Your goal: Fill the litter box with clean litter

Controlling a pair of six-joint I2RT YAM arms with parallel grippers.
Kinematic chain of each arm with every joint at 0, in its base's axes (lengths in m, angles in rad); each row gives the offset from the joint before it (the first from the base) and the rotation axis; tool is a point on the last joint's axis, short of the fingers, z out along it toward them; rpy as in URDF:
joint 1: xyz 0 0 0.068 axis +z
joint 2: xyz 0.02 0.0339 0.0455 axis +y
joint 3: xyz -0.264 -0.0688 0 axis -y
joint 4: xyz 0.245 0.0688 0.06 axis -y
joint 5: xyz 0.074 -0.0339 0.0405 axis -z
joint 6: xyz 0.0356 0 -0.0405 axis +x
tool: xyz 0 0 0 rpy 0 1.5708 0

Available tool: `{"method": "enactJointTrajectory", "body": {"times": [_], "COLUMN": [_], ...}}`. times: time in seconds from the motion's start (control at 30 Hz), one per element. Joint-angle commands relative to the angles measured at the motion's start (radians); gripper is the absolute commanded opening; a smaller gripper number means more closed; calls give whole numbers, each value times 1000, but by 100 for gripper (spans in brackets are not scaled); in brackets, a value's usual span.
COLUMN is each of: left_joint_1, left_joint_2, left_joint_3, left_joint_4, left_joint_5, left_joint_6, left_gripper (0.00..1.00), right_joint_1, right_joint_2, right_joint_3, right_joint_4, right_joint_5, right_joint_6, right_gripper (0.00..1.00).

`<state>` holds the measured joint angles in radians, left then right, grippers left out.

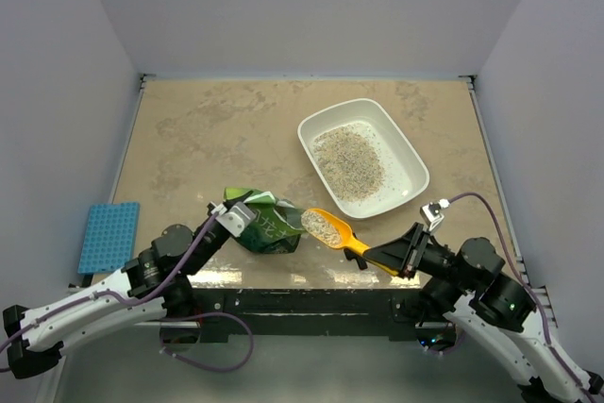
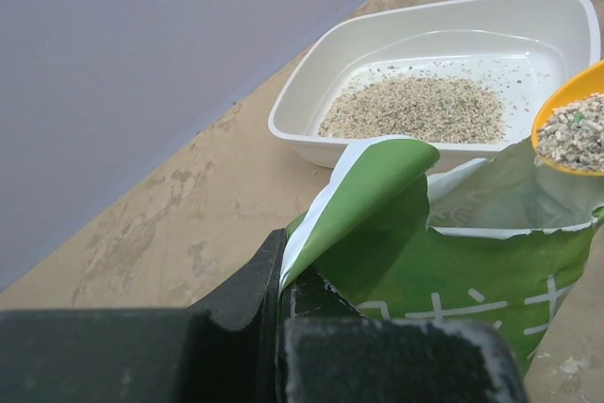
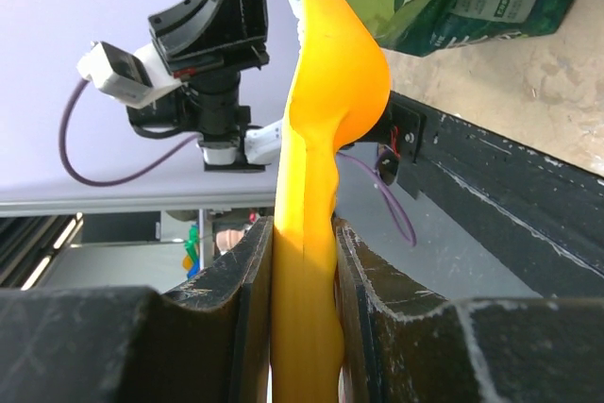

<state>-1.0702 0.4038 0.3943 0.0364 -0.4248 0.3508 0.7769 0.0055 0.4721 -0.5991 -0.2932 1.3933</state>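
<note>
The white litter box (image 1: 408, 153) sits right of the table's centre with a thin patch of clean litter (image 1: 348, 160) in it; it also shows in the left wrist view (image 2: 311, 82) with its litter (image 2: 415, 109). My left gripper (image 1: 236, 216) is shut on the top edge of the crinkled green bag (image 1: 269, 230), seen close in the left wrist view (image 2: 453, 271). My right gripper (image 1: 401, 254) is shut on the handle of a yellow scoop (image 1: 363, 248). Its bowl holds litter (image 1: 321, 226) just beside the bag's mouth. The scoop's underside (image 3: 316, 139) shows in the right wrist view.
A blue ridged tray (image 1: 109, 235) lies at the near left edge. The table's near edge and black frame (image 1: 311, 294) run just under both grippers. Grey walls enclose the table on three sides.
</note>
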Motion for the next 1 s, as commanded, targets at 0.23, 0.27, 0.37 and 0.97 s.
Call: {"method": "enactJointTrajectory", "body": {"times": [0.23,0.27,0.37,0.97], "left_joint_1": [-2,-2,-2,-2], "left_joint_2": [-54,-59,-77,-123], "left_joint_3": [2,2,-2,-14], "left_joint_4": [20,17,5,-16], "left_joint_5": [-60,-55,-35,8], "left_joint_6": [-33,-36,-47,-55], "left_gripper": [0,0,0,0], "right_joint_1": [-4,-4,-2,-2], "right_joint_2": [73,94,163,280], "right_joint_3": [112,118,137,-131], "right_joint_4": [189,200,248,459], "right_joint_5": [235,252,330,922], "right_joint_6": [69,64,43,36], "right_gripper": [0,0,0,0]}}
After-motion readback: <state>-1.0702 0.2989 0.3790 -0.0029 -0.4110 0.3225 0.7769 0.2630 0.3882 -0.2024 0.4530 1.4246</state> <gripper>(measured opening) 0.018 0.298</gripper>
